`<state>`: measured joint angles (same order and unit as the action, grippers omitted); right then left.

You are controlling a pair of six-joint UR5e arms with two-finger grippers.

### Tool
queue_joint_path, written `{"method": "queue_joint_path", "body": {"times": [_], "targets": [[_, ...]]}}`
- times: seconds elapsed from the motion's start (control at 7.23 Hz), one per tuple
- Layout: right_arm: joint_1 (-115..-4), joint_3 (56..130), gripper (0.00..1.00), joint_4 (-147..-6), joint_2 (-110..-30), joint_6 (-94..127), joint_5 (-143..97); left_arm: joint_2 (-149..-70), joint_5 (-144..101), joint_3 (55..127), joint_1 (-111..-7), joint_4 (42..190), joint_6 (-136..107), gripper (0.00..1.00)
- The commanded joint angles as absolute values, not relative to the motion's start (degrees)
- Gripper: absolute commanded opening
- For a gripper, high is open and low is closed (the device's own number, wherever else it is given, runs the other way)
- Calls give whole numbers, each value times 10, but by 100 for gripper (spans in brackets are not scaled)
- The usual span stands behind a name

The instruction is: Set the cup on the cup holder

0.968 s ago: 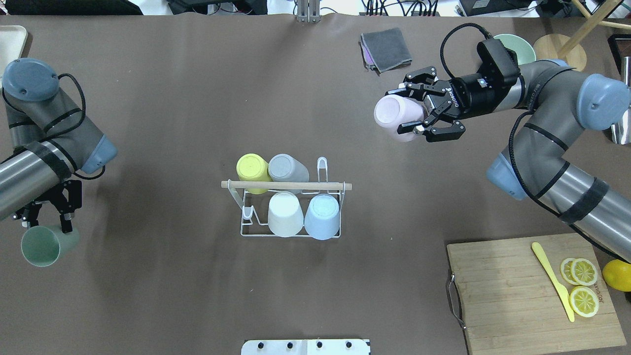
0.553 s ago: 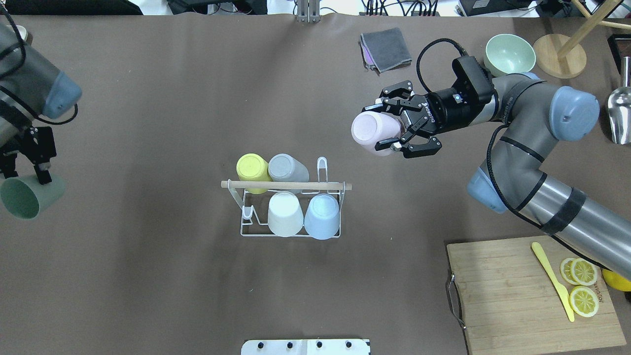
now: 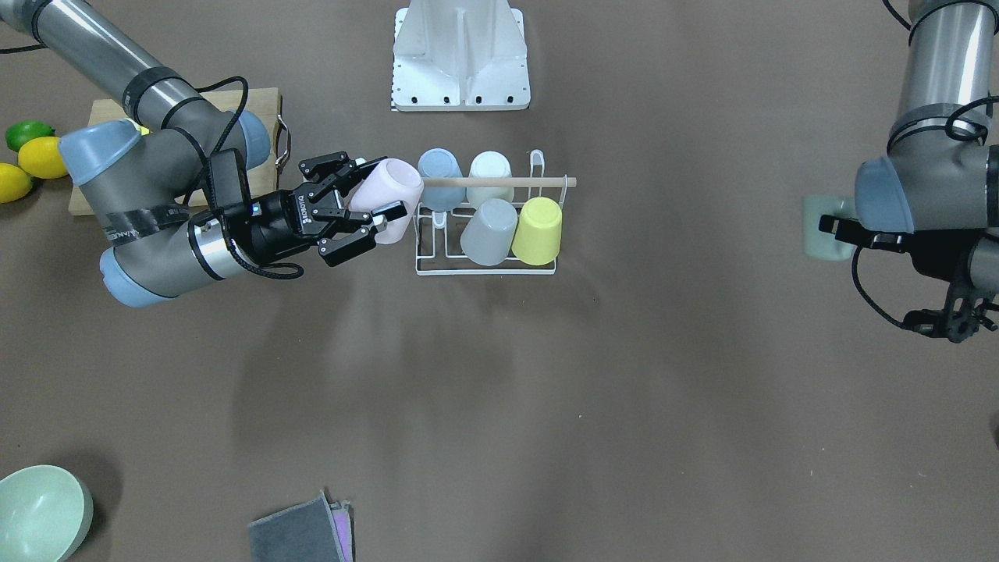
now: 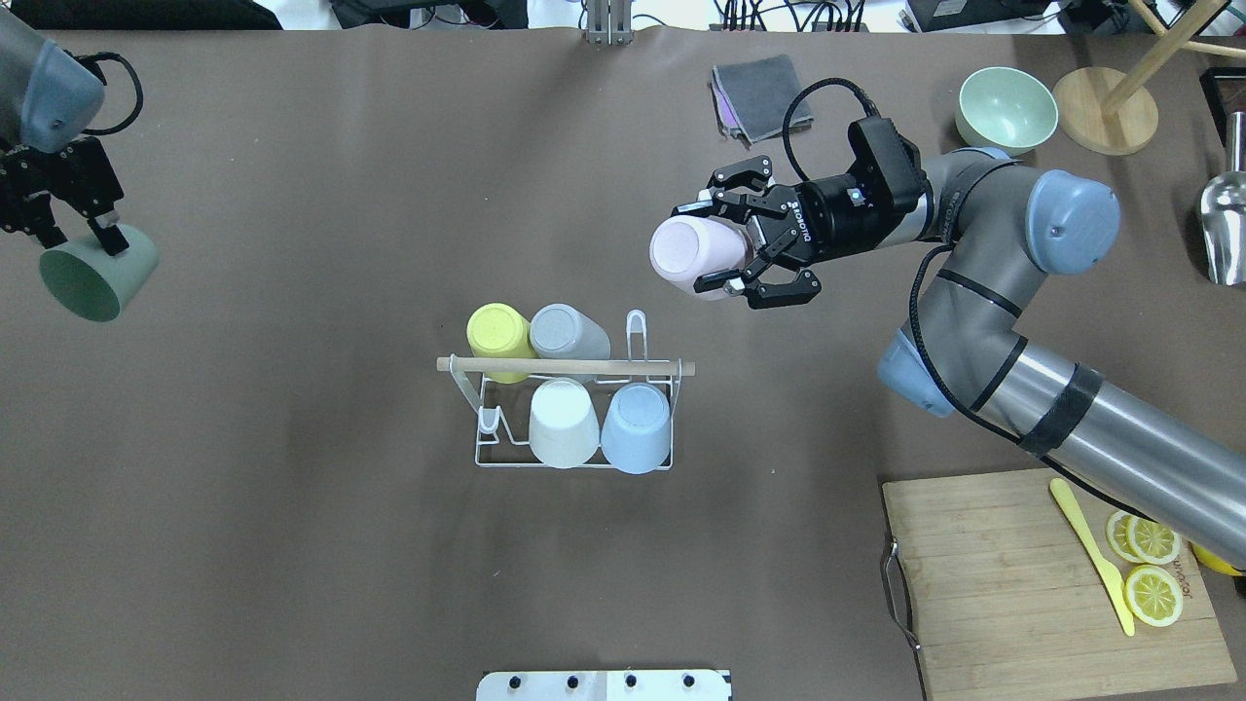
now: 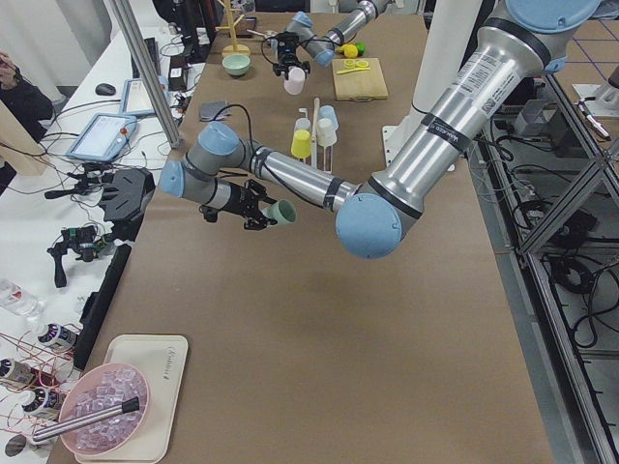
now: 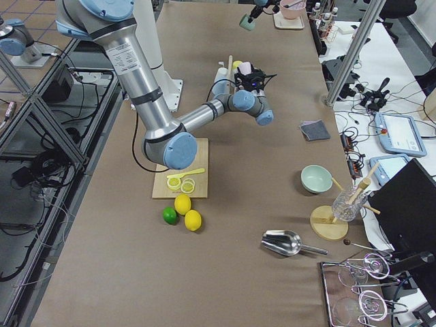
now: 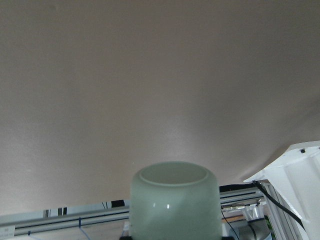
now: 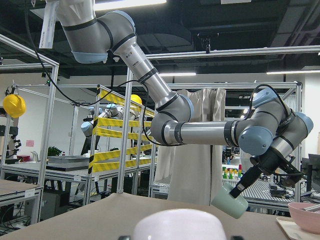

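White-wire cup holder (image 4: 490, 422) has a wooden rod (image 4: 565, 365).

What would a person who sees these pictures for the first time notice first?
Probably the white rack in the middle, with four cups upside down on it. Then the right tool holding a pink cup nearby, and the left tool holding a green cup far off to the left.

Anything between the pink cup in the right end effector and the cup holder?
Nothing: overhead view shows only bare table between pink cup and cup holder.
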<state>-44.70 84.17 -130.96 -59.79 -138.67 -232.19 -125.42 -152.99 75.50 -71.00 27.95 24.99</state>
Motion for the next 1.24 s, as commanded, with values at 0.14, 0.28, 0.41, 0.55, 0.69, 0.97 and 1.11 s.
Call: {"method": "queue_joint_path", "body": {"times": [0.14,0.28,0.41,0.55,0.69,0.97,1.11], "targets": [[-431,830,29,-1310,-582,-1396,-2324,-1259,-1572,787,-739,528,52,0],[-417,822,29,-1310,-572,-1396,-2325,-1239,-1594,815,-755,621,1,0],[-408,809,30,-1310,-561,-1397,-2326,-1227,-1610,816,-763,726,-44,0],[-402,806,30,-1310,-559,-1397,-2326,-1227,-1609,813,-766,808,-100,0],[-395,806,30,-1310,-557,-1398,-2326,-1220,-1608,812,-766,883,-130,0],[-386,803,30,-1310,-555,-1403,-2328,-1194,-1609,810,-765,1048,-175,0],[-381,802,30,-1310,-555,-1406,-2328,-1172,-1605,809,-763,1149,-222,0]]}}
